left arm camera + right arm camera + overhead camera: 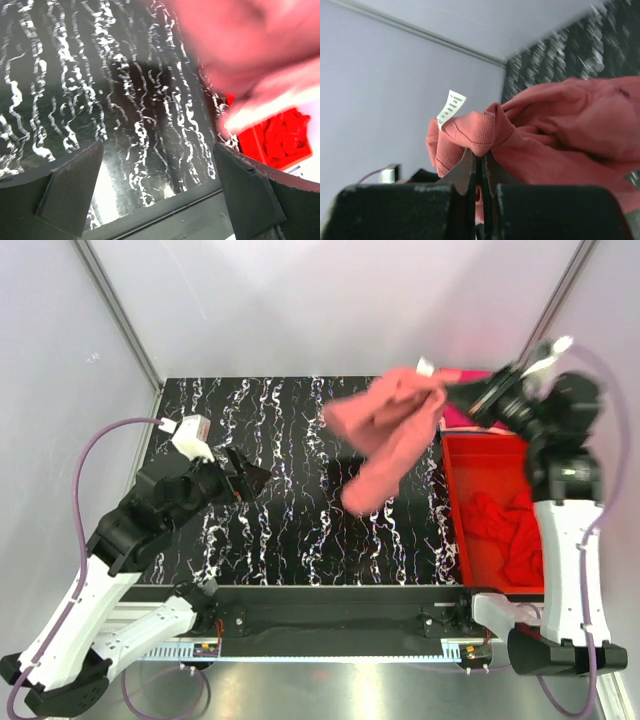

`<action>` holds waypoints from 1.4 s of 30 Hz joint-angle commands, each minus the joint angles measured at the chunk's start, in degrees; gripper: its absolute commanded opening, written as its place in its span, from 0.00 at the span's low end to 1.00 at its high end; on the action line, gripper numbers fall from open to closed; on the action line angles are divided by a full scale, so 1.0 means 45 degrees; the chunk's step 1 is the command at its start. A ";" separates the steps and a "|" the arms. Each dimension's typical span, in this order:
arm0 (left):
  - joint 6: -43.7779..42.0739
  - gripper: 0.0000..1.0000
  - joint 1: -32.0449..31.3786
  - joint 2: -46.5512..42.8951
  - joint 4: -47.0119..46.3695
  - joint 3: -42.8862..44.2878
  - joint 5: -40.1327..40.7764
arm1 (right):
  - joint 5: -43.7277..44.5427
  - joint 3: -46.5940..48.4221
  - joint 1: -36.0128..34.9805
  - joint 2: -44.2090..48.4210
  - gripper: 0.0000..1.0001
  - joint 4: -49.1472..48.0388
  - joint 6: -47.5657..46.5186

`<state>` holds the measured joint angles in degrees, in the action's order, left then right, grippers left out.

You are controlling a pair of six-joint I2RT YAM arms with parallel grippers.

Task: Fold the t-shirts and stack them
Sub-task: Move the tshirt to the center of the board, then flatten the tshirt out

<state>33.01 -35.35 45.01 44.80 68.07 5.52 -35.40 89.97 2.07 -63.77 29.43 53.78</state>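
Note:
A salmon-pink t-shirt [388, 435] hangs in the air over the table's back right, bunched, its white label [425, 367] sticking up. My right gripper [450, 390] is shut on its ribbed collar [480, 132], with the cloth pinched between the fingertips. The same shirt fills the top right of the left wrist view as a blurred pink mass [250, 45]. A red t-shirt [510, 530] lies crumpled in the red bin [452, 510]. A strip of magenta-pink cloth [462, 418] shows behind the bin. My left gripper [250, 475] is open above the table's left part, with nothing between its fingers [75, 190].
The black marbled table [280, 440] reaches from the left wall to the bin. Its near edge carries a metal rail [330, 615]. White walls enclose the back and sides.

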 commanded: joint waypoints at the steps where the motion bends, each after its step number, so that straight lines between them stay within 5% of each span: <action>1: 0.0241 0.99 0.0122 -0.0353 0.0613 -0.0710 0.0746 | 0.0599 -0.5002 -0.0768 0.0456 0.01 -0.1614 -0.0289; 6: 0.1040 0.99 0.0219 -0.0394 -0.0635 -0.3112 0.0280 | 0.2549 -1.0355 -0.3697 -0.0358 0.04 -0.2595 -0.1246; 9: 0.1353 0.99 0.0259 0.0132 -0.1827 -0.4480 -0.0714 | 0.3252 -1.1241 -0.5081 -0.1433 0.09 -0.2517 -0.1714; 15: 0.1472 0.99 0.0395 0.1925 -0.3430 -0.4973 -0.0779 | 0.5437 -1.1363 -0.5986 -0.0130 0.27 0.0311 -0.1736; 21: 0.1959 0.97 0.1428 0.4367 -0.6787 -0.4953 -0.2390 | 0.8542 -0.9939 -0.5986 0.1261 0.66 0.2210 -0.2574; 29: 0.1082 0.94 0.2544 0.9539 -0.7885 -0.2317 -0.3609 | 0.6365 -0.9524 -0.6025 -0.1102 0.64 0.0687 -0.4527; 42: 0.1101 0.85 0.2349 1.3219 -0.8997 -0.1299 -0.4566 | 0.4489 -1.1027 -0.7353 -0.1317 0.69 -0.1362 -0.4726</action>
<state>38.92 -24.14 103.77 7.11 60.03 -13.30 -11.86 42.22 -30.11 -68.31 28.03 32.82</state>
